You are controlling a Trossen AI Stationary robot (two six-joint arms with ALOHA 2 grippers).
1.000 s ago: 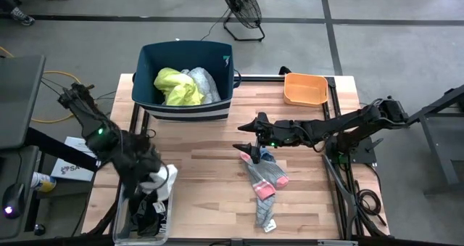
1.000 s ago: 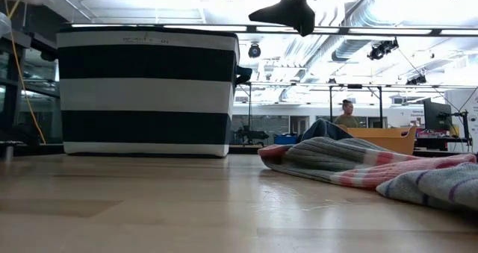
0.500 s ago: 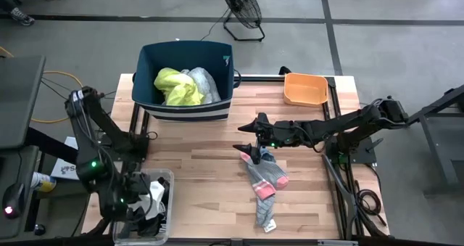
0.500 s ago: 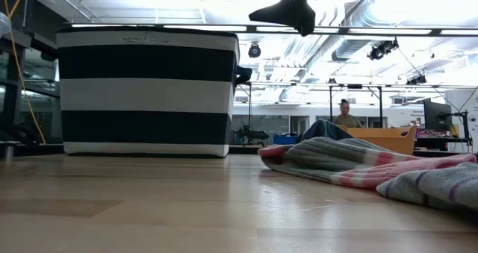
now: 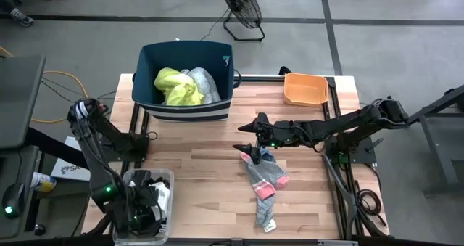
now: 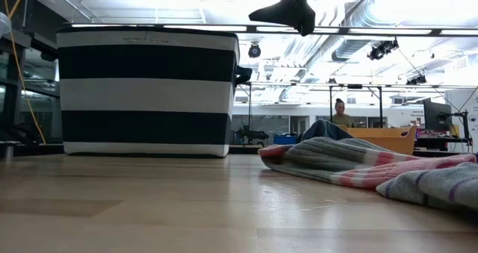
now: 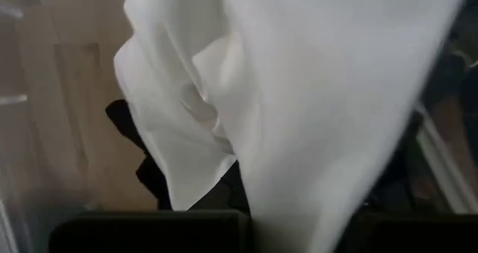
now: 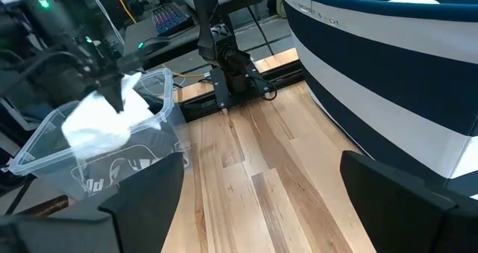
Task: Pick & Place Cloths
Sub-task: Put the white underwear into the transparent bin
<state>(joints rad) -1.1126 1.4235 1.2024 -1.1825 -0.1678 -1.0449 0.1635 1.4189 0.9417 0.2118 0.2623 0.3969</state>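
Tabletop [image 5: 203,166] wooden. Dark-blue bin [image 5: 185,80] at far edge, neon-yellow garment [image 5: 177,86] inside. Clear container [image 5: 145,206] at near left corner, dark cloths inside. Left claw [image 5: 141,210] over container, grips white cloth [image 7: 299,104]. Grey socks with pink toes [image 5: 264,177] lie mid-tabletop. Right claw [image 5: 254,153] above socks' far end, fingers wide apart, holds nothing.

- Bin [image 5: 187,104] at upper centre, garments [image 5: 177,85] inside.
- Tray [image 5: 304,88] upper right.
- Socks [image 5: 264,179] centre-right.
- Clear container [image 5: 167,181] lower left.
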